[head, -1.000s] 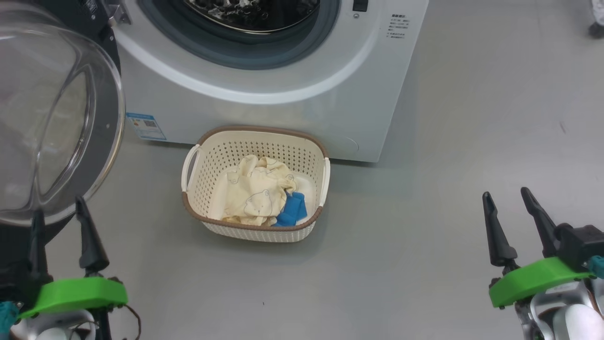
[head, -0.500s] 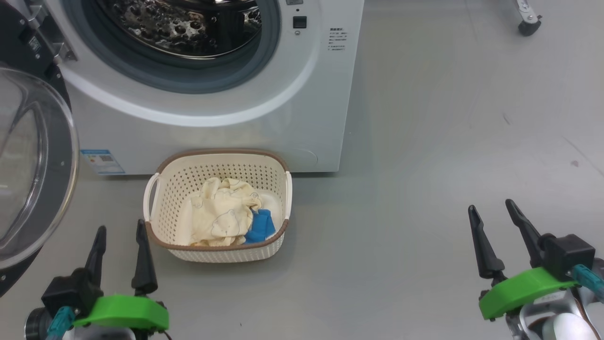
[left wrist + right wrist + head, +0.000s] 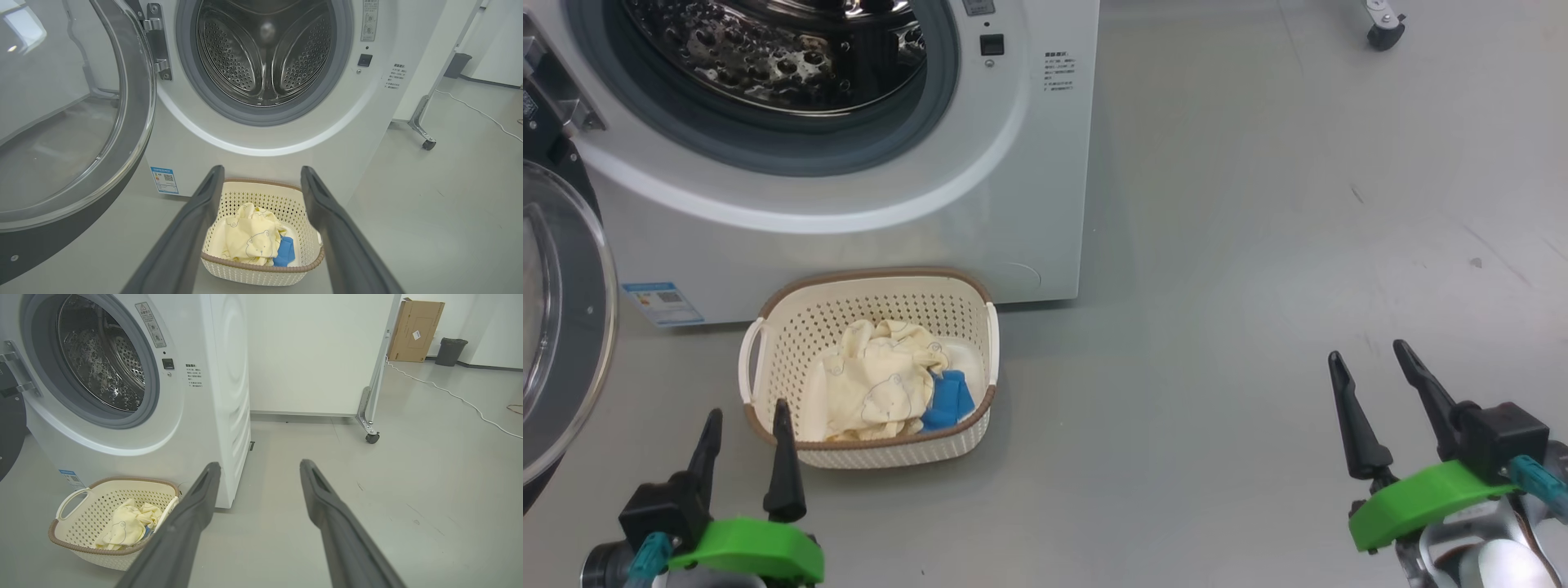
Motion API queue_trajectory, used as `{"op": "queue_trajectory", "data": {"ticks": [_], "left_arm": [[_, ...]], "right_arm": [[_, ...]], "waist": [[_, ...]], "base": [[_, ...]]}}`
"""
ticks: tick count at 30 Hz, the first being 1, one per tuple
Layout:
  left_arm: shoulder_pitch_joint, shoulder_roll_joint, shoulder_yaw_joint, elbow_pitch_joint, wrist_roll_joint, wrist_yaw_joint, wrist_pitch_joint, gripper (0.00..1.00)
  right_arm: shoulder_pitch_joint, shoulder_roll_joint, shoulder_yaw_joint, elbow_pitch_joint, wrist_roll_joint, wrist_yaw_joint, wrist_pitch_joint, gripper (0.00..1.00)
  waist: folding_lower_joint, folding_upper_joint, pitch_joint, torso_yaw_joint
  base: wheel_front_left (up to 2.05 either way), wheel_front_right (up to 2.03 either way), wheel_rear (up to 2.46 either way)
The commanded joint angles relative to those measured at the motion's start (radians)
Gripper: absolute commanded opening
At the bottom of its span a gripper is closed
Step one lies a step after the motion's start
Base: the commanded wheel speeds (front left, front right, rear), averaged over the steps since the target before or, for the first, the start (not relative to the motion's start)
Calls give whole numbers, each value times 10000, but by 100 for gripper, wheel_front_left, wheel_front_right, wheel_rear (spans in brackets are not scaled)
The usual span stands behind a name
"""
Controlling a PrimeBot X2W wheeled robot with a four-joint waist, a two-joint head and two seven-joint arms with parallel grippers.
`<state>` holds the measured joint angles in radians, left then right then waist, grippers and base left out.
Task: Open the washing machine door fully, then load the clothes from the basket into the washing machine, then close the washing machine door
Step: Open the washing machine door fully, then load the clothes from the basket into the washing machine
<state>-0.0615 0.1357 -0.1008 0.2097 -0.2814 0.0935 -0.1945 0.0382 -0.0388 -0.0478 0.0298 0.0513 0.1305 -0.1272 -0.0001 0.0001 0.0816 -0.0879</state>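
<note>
The white washing machine [image 3: 849, 229] stands with its door [image 3: 556, 327] swung wide to the left, steel drum [image 3: 768, 49] exposed. On the floor before it sits the cream basket [image 3: 870, 445] holding pale yellow bear-print clothes [image 3: 874, 392] and a blue cloth [image 3: 947, 402]. My left gripper [image 3: 747, 425] is open just in front of the basket's left corner, nothing between its fingers. My right gripper [image 3: 1368, 363] hangs open far to the right over bare floor. The left wrist view looks between the fingers at the basket [image 3: 261, 269], drum [image 3: 265, 49] and door [image 3: 73, 134].
Grey floor [image 3: 1217, 286] spreads to the right of the machine. A white panel on a castor [image 3: 371, 437] stands behind it, with a cable [image 3: 457, 398], a cardboard box [image 3: 416, 330] and a dark bin [image 3: 449, 351] further back.
The camera has turned right, shifting the machine, door and basket leftward in view. My left gripper has moved from beside the door to in front of the basket's left corner.
</note>
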Motion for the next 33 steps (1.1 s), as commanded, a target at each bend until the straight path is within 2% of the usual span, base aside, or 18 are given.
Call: {"op": "queue_trajectory", "data": {"ticks": [1,11,25,33], "left_arm": [[-433,150,319,-236,93,58,-86,100],[-540,141,195,37,40,10,-234,100],[-643,147,102,287,133,231,-392,100],[-732,206,61,390,133,289,-407,100]], "right_arm": [[-192,-114,226,-362,-4,2,-25,100],[-176,-114,200,-323,42,2,-43,100],[-206,-114,200,-307,94,2,-72,100],[-234,-114,176,-271,130,2,-90,100]], "waist": [[1,-1,-8,-13],[1,-1,-36,-10],[1,-1,54,12],[1,-1,115,27]], "base": [[0,0,0],[0,0,0],[1,-1,0],[76,-76,0]]}}
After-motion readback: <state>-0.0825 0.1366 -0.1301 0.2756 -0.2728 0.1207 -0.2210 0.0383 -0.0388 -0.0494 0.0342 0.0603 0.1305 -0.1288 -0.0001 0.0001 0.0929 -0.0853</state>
